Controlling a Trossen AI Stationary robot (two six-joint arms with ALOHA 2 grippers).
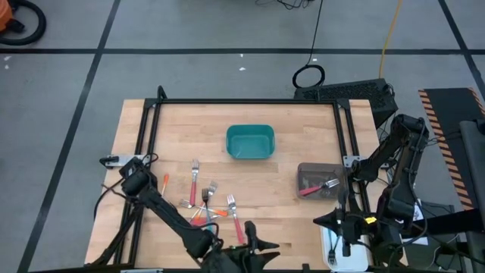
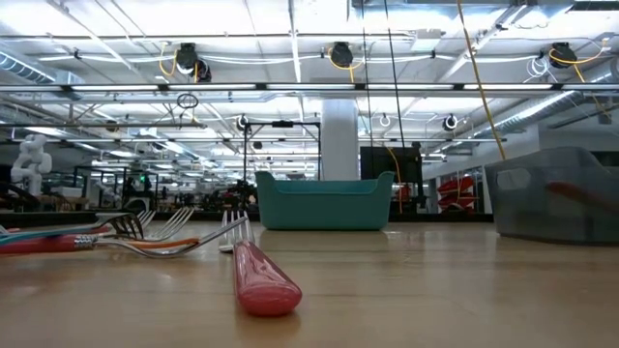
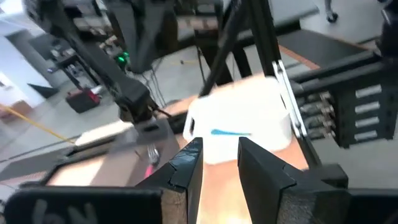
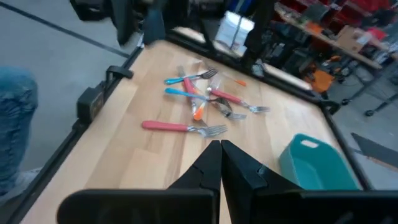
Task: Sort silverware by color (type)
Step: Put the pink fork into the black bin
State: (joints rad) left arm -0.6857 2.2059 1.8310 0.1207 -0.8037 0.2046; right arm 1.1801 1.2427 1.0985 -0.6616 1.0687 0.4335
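Observation:
Several forks with red, orange and light blue handles lie flat in a loose pile (image 1: pixel 203 208) on the near left of the table, also seen in the right wrist view (image 4: pixel 202 99). One red fork (image 1: pixel 236 221) lies apart, its handle end close in the low view (image 2: pixel 261 280). Another red fork (image 1: pixel 317 186) lies in the grey bin (image 1: pixel 320 180). A blue fork (image 3: pixel 231 132) lies in a white bin (image 3: pixel 242 121). My left gripper (image 1: pixel 261 246) hovers open and empty at the near edge, right of the pile. My right gripper (image 4: pixel 221 155) is shut and empty, near the grey bin.
A teal bin (image 1: pixel 250 142) stands at the table's middle, toward the far side (image 2: pixel 324 201). The white bin (image 1: pixel 333 246) sits at the near right corner under my right arm. A black frame (image 1: pixel 246 101) borders the table. Bare wood lies between the pile and the grey bin.

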